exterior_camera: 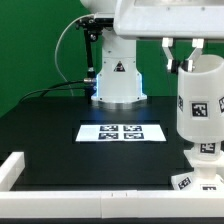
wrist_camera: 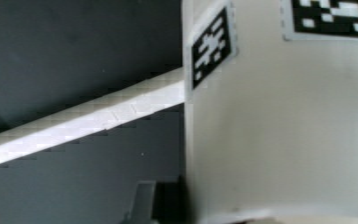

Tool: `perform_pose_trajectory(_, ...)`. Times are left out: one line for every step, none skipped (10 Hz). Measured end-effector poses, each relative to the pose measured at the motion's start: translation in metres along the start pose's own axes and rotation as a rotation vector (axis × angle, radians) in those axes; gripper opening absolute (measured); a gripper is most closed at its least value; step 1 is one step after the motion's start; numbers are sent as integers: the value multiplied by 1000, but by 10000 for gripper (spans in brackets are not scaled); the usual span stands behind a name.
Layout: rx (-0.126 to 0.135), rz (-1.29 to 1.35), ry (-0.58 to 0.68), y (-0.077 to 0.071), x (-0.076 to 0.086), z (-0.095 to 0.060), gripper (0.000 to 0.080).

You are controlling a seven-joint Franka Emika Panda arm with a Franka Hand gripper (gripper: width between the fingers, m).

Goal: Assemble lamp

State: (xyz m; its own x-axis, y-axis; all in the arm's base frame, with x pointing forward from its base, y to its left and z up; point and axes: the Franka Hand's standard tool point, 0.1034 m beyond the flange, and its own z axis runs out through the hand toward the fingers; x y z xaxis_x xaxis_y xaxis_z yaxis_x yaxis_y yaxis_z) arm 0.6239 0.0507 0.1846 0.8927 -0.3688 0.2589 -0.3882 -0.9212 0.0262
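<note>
The white tapered shade [exterior_camera: 200, 100] with square tags hangs upright at the exterior view's right. My gripper [exterior_camera: 182, 55] is shut on the shade's upper rim, with one dark finger [exterior_camera: 168, 55] on its outer wall. The shade sits low over the bulb and stem [exterior_camera: 207, 149], and I cannot tell whether it rests on them. The flat square base [exterior_camera: 188, 181] lies under it near the front right corner. In the wrist view the shade's wall [wrist_camera: 282, 130] fills the right half beside one finger [wrist_camera: 155, 200]; the other finger is hidden.
The marker board [exterior_camera: 121, 132] lies in the middle of the black table. A white raised rim [exterior_camera: 20, 165] runs along the table's front and left edges, and shows in the wrist view [wrist_camera: 87, 125]. The arm's base [exterior_camera: 115, 80] stands at the back.
</note>
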Motion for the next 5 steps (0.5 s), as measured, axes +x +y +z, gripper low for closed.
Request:
perform_pose_trajectory(-2,-1,0,0,-1,5,45)
perform_pose_trajectory(-3,-5,1,-1,-3,11,45)
perform_pose_trajectory(-5,-7,-2,-1,-4,14,45)
perform_pose_trajectory(-2,-3,-4,-1,-4,14,45)
perform_pose_trajectory(-3,-3,-5,-1,-4,14,161)
